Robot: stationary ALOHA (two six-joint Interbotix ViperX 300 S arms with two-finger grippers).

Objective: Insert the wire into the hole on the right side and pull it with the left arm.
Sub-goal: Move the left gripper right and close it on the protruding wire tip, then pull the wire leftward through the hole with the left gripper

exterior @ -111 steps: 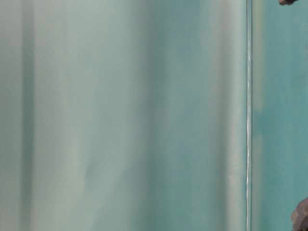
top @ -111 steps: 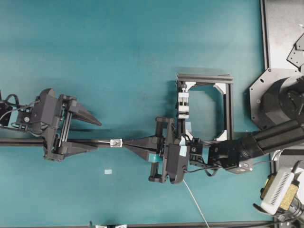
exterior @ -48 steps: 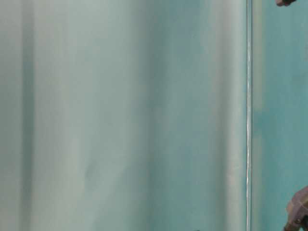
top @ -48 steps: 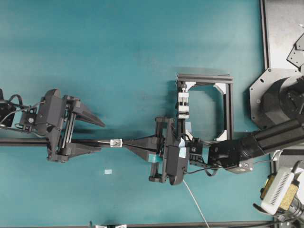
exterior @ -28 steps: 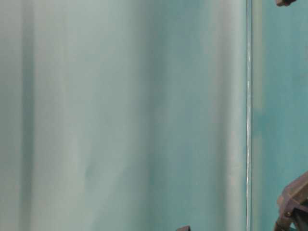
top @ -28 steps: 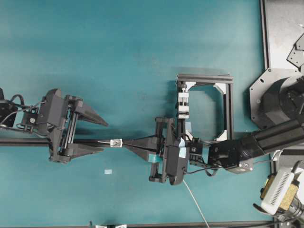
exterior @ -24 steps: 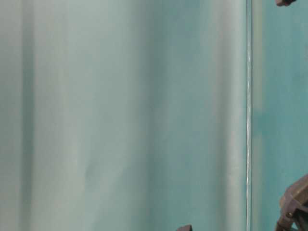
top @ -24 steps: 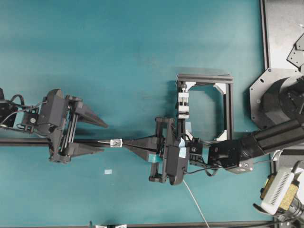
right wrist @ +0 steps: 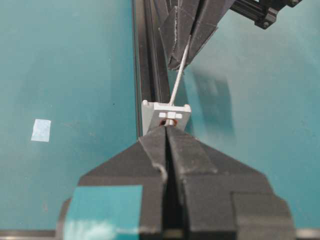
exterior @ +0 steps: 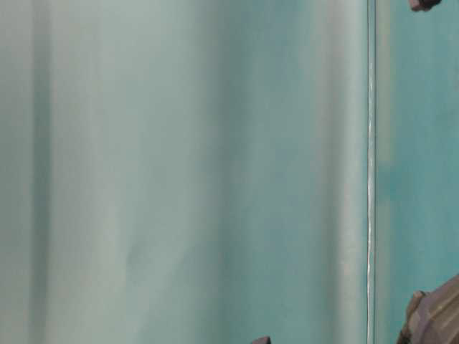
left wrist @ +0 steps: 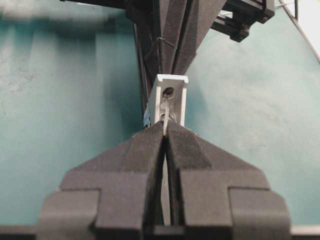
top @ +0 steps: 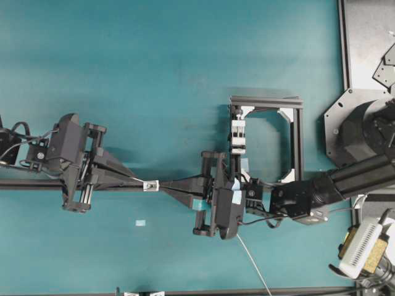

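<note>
Left arm's plain black two-fingered gripper [top: 137, 181] is clenched on the stub of the hair-thin pale grey wire [left wrist: 164, 119] that sticks out of the small silvery-white square block [top: 150, 184] on the thick black rail [top: 24, 184]. The hole [left wrist: 168, 92] sits just above the pinch.

Right: the teal-patched black gripper [top: 165, 187] is clamped tight on the wire just at the block's right face. The slack trails towards the near edge.

Risks, as I judge them:
- grip covers only the tip, so the wire may slip free on pulling;
- if the right gripper stays clamped, the wire strains or kinks.
</note>
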